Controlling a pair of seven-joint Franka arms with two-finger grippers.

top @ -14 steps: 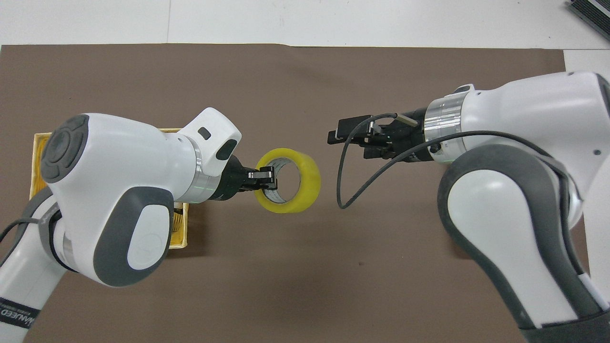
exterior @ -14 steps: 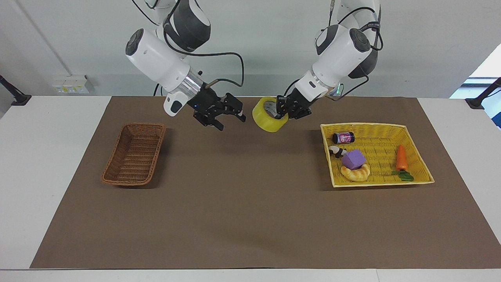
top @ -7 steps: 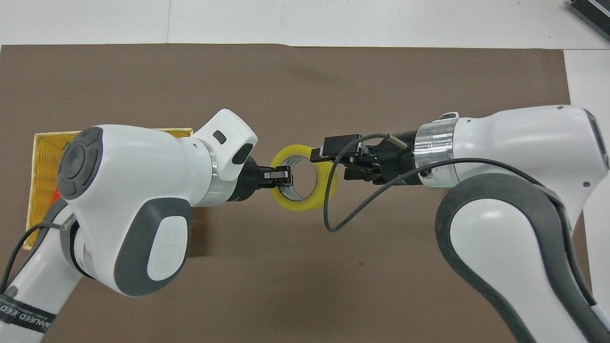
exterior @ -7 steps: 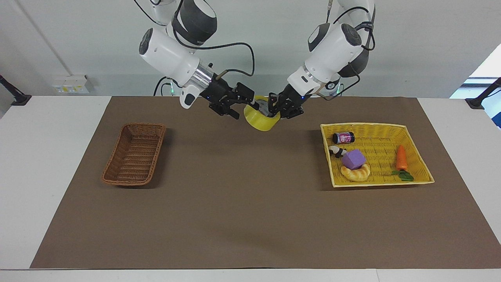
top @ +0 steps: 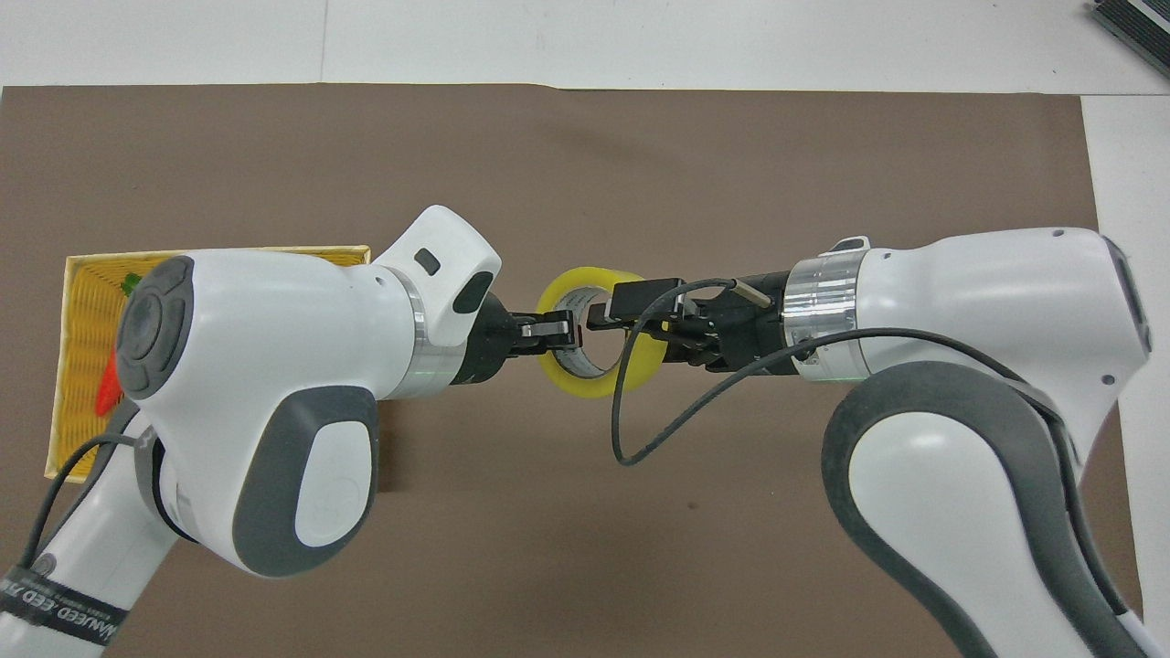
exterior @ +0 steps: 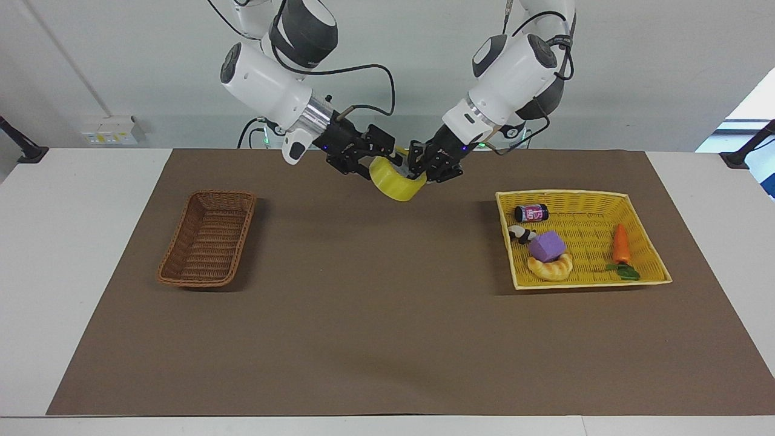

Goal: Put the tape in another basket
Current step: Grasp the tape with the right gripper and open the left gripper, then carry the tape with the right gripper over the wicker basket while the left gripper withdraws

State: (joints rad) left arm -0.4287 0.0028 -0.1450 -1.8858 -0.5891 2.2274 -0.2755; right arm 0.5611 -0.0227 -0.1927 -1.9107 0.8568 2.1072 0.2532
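Counter (exterior: pixel 387 339): white, brown mat across it.
Basket (exterior: pixel 207 237): dark wicker, toward right arm's end.
Tape (exterior: pixel 396 181): yellow roll aloft over mat's middle.
Left pincer (exterior: pixel 419 171): clamped on tape's rim.
Right pincer (exterior: pixel 387 158): fingers spread around tape's other rim.

tape (exterior: pixel 396 183) yellow | basket (exterior: pixel 207 238) dark-brown woven | tray (exterior: pixel 636 200) bright-yellow woven | mat (exterior: pixel 387 339) brown

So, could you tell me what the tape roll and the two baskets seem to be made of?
Tape roll: glossy yellow translucent plastic film, pale core, likely cardboard. Brown basket: matte woven wicker, visible weave rows. Yellow basket: bright woven strands, perhaps plastic or dyed fibre; uniform colour leaves it open.
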